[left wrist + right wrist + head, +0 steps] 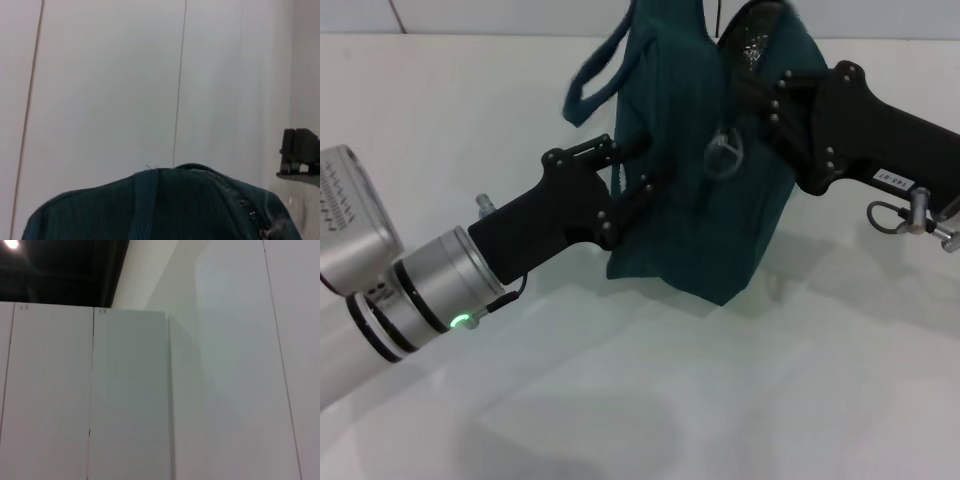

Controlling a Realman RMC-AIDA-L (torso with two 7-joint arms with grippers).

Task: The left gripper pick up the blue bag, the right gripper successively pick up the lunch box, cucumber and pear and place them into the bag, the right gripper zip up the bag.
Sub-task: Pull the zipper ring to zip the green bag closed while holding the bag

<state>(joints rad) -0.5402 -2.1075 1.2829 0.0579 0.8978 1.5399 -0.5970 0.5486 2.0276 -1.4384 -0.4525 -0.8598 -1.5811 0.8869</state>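
Nearest the head camera, the silver cylindrical wrist [430, 290] of the left arm shows a lit green light, and from it the left gripper [632, 172] reaches forward and up to the left side of the blue bag [705, 190]; its black fingers press against the fabric near the upper edge, but they are still partly open and not yet clenched on the cloth. Standing upright on the white table [650, 400], the bag is a dark teal-blue soft fabric piece with a flat base, tall sides and a faint vertical weave. One loop handle [595, 75] hangs out toward the left of the bag, and a metal ring pull [725, 155] dangles on its front face below the top. At the upper right, the mouth gapes a little and a patch of dark, light-patterned lining [755, 40] shows inside. From the right, the right gripper [750, 85], black with visible screws and a small white label on its body, reaches to the bag's upper right edge by the opening; its fingertips are closed on the fabric. Seen from the left wrist, the bag's rounded top with a strap [145, 205] and part of the zipper line fills the lower area against a pale panelled wall [100, 75]
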